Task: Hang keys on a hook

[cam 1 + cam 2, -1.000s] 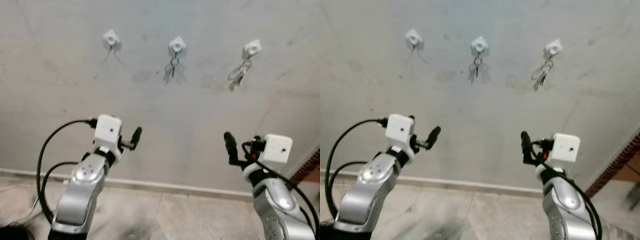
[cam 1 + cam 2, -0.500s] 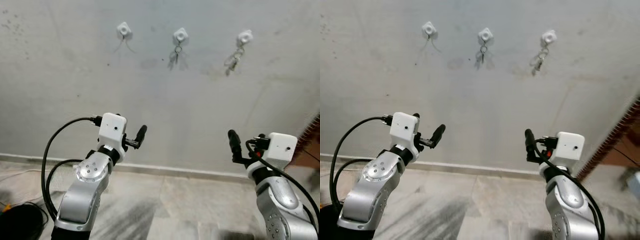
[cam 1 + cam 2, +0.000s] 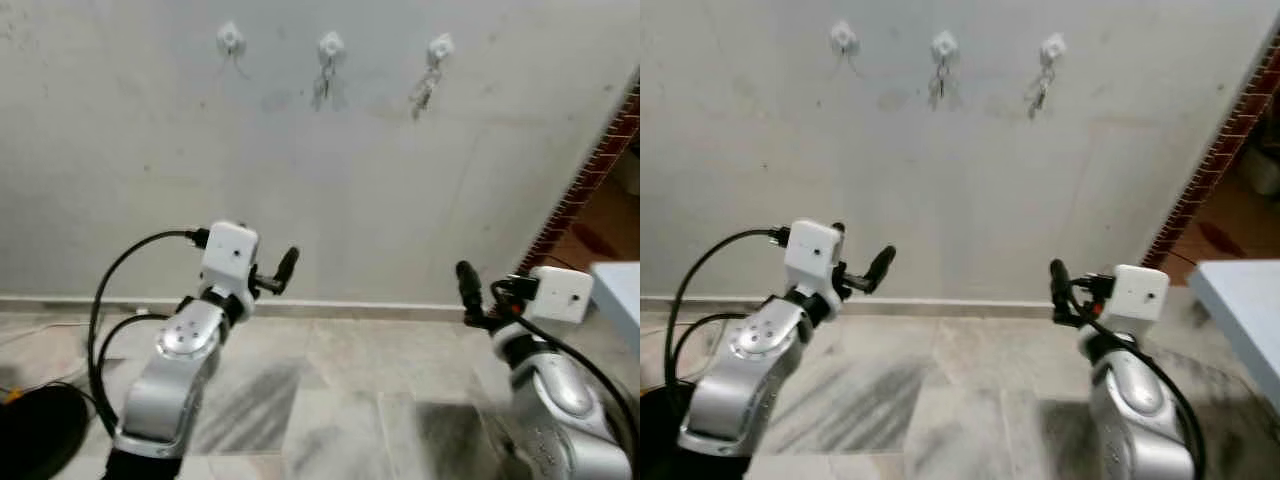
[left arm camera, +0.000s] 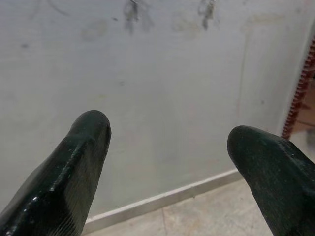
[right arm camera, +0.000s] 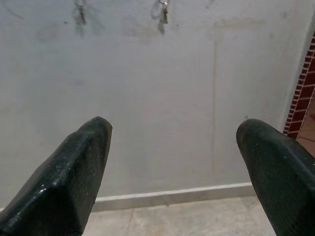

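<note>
Cable in black [image 3: 110, 300] is seen looping from the left silver arm, whose left gripper [image 3: 284, 268] is raised before the grey plaster wall [image 3: 360, 190], its fingers spread apart and holding nothing, as the wrist view confirms. High on that wall three small white plastic hooks are fixed in a row: the left white hook [image 3: 230, 39] is bare of keys, the middle white hook [image 3: 330, 45] carries a small metal key on a ring [image 3: 322, 78], and the right white hook [image 3: 440, 47] carries a bunch of metal keys [image 3: 425, 90]. Further right, the right gripper [image 3: 465, 285] is held up, likewise released and empty. A red brick edge [image 3: 590, 170] and a pale blue tabletop corner [image 3: 620, 295] are seen at far right.
</note>
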{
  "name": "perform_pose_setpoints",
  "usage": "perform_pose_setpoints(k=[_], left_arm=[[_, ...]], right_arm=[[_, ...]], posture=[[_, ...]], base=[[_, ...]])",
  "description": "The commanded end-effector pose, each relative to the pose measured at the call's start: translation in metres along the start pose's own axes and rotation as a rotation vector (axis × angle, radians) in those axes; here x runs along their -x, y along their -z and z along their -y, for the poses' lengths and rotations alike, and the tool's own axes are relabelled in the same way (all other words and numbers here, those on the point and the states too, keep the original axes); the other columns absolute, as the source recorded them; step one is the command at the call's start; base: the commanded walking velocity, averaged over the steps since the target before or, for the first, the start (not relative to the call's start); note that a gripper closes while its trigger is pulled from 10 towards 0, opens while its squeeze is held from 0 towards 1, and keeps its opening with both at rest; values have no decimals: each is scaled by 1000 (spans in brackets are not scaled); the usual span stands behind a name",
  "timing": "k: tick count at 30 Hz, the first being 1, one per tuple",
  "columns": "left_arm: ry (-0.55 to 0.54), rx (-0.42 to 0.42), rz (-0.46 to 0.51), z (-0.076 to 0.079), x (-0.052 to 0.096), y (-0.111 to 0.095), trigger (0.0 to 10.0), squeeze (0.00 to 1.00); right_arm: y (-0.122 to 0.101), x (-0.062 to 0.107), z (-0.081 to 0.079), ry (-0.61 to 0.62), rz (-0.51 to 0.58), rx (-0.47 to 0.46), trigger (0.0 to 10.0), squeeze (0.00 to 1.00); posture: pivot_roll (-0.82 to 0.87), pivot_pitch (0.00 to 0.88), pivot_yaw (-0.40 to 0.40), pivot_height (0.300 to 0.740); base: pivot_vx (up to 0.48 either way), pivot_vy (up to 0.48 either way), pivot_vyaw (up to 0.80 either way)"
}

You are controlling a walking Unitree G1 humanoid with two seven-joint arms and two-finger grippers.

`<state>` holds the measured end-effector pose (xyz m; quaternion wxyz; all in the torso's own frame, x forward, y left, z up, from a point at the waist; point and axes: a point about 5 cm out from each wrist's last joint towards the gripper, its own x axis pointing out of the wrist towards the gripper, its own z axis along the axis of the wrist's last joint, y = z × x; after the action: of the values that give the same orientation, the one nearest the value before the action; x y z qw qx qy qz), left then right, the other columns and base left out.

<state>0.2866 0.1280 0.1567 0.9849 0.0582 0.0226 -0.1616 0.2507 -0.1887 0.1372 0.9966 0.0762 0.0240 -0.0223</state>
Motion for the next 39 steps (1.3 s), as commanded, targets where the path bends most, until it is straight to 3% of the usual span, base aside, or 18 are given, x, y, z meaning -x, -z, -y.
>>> perform_pose_setpoints(k=[1, 39], left_arm=[[10, 5, 3, 3, -2, -1, 10000, 0], [34, 10, 12, 9, -3, -1, 10000, 0]], right_arm=[[-6, -2, 3, 7, 18, 9, 10000, 0], [-6, -3, 2, 1, 20, 5, 10000, 0]], posture=[[138, 0, -35, 740], [130, 0, -31, 740]], base=[[-300, 0, 0], [-281, 0, 0]])
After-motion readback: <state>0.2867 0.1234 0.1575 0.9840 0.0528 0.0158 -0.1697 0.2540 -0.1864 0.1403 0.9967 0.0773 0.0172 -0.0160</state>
